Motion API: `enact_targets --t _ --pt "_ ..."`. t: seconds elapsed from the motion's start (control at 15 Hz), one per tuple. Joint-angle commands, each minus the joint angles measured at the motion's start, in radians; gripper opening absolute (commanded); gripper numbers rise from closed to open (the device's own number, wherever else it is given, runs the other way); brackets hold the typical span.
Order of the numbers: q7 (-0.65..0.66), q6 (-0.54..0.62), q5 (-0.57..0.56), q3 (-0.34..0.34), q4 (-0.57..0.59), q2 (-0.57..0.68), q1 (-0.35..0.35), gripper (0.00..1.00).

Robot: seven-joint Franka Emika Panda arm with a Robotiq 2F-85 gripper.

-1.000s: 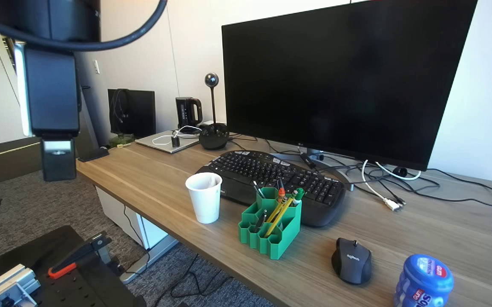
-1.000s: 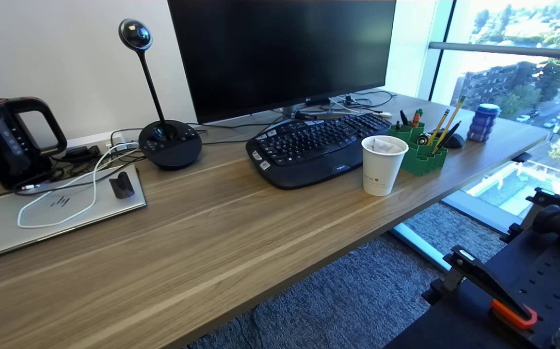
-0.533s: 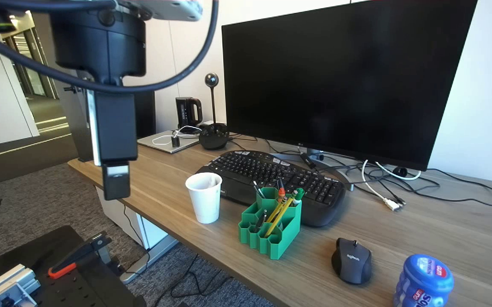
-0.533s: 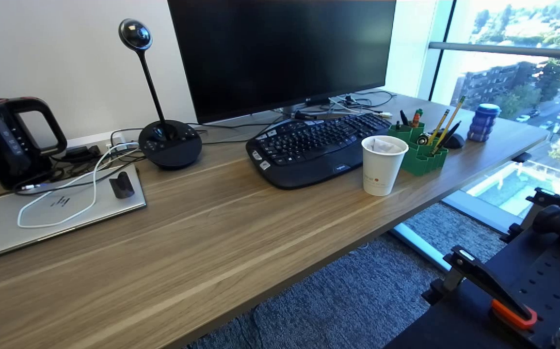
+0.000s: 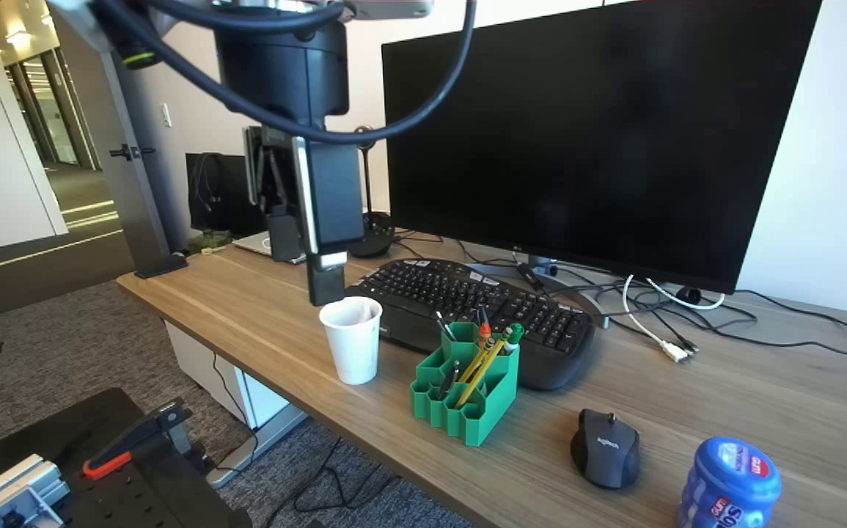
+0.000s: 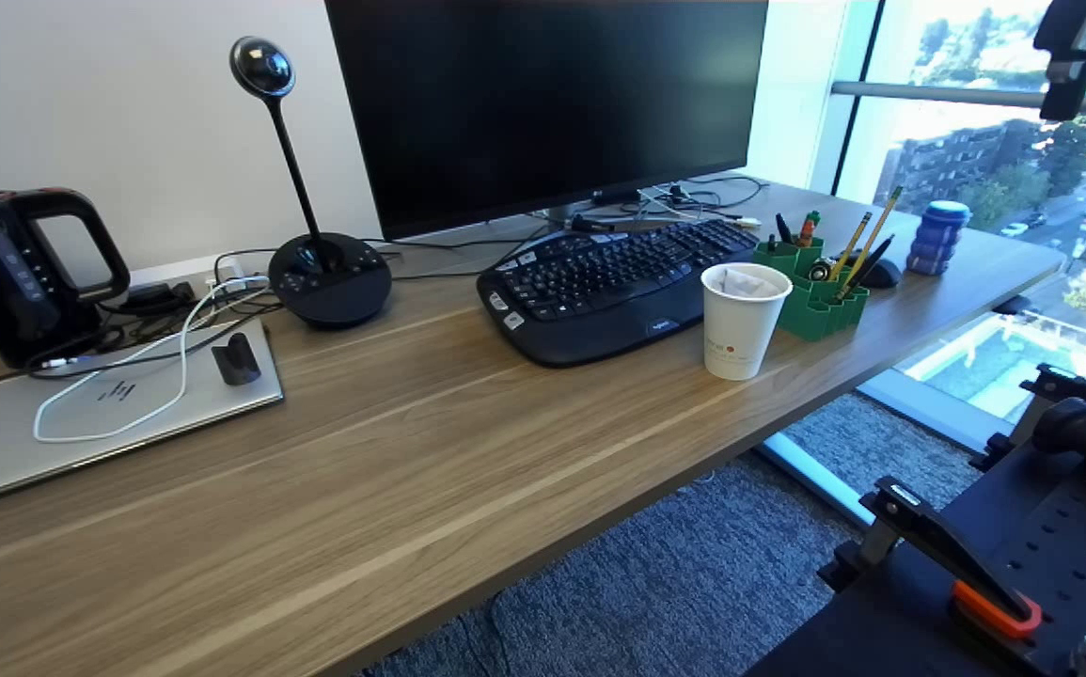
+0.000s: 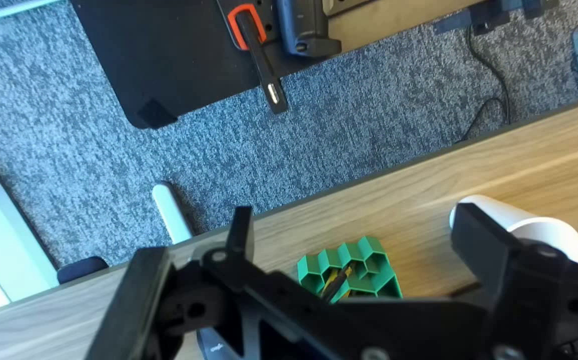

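Record the claw (image 7: 355,222) as empty, with fingers (image 7: 476,237) wide apart, touching neither cup nor holder. Place the green pen holder (image 7: 369,250) below the claw, framed between the fingers in the wrist view; place the white paper cup (image 7: 501,216) past one side of the claw, partly hidden by the finger there.

Judge the cup the likeliest casualty: light-looking, upright, open to a sideways knock from a spread finger at low height. Suspect an upset at the holder too, on account of pencils (image 5: 482,373) leaning out of its cells toward the claw, apt to snag a fingertip and tip the lot. Beware of misjudged depth: find a fingertip (image 5: 326,287) lined up with the cup's rim in an exterior view, but read that as line of sight only. Mind the cable (image 5: 335,136), looped loosely before the wrist (image 5: 284,73), liable to catch on the monitor (image 5: 577,147) beside the claw during a wide swing.

Log the pose as high over the desk (image 6: 467,451), with fingers pointing roughly straight down below the wrist. Cannot fix exact height. See only scraps of the arm (image 5: 84,23) above.
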Motion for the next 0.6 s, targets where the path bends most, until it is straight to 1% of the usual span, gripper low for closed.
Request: enact_targets --t 0.0,0.2,0.33,0.53 --pt "-0.026 0.037 0.018 -0.022 0.095 0.086 0.005 1.00" --pt "-0.080 0.078 0.073 -0.042 0.140 0.131 0.011 1.00" --pt "-0.119 0.138 0.116 -0.053 0.154 0.155 0.010 1.00" --pt "-0.213 0.251 0.230 -0.073 0.153 0.179 0.011 1.00"
